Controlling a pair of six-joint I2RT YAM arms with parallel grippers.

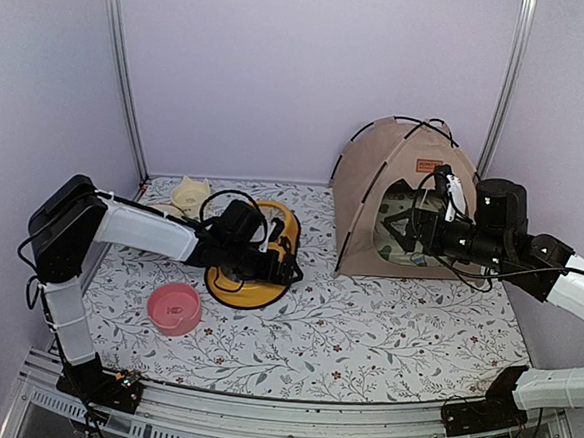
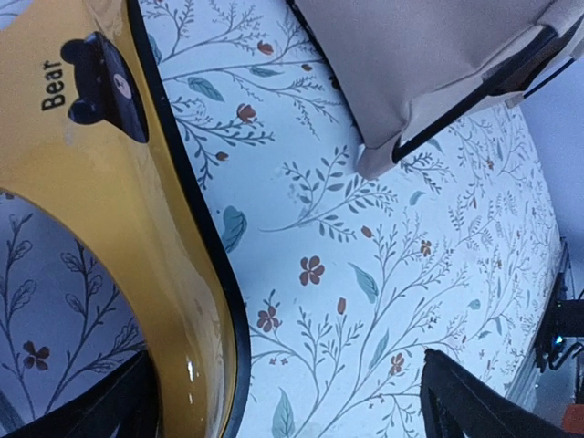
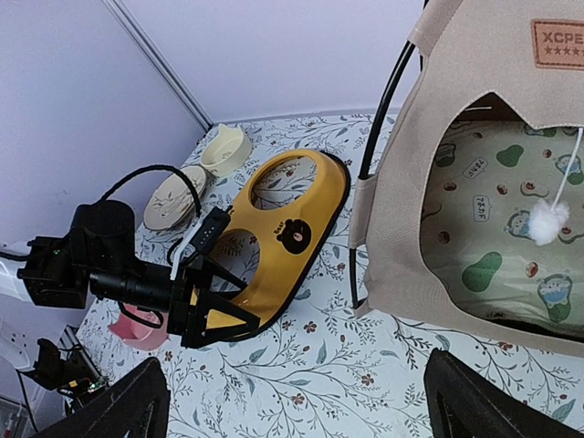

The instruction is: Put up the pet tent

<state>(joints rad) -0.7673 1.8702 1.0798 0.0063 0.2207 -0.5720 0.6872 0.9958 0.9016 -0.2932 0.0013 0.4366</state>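
The pet tent (image 1: 380,175) stands upright at the back right, tan fabric with black crossing poles and a brown label (image 3: 558,44). Its opening shows a cream mat with green prints (image 3: 493,228) and a hanging white pom-pom (image 3: 546,222). My right gripper (image 1: 396,231) hovers just in front of that opening, open and empty, with its fingertips (image 3: 474,401) above the floral cloth near the tent's front corner (image 3: 401,210). My left gripper (image 1: 281,266) is open low over the yellow feeder (image 1: 265,247). The feeder's black-edged rim (image 2: 210,301) lies between its fingers, close to the left one.
A pink bowl (image 1: 175,307) sits near the front left, beside the left arm. Two cream bowls (image 1: 190,194) rest at the back left corner. The tent's corner (image 2: 429,64) is a short way from the feeder. Metal posts and pale walls enclose the floral-covered table (image 1: 363,344).
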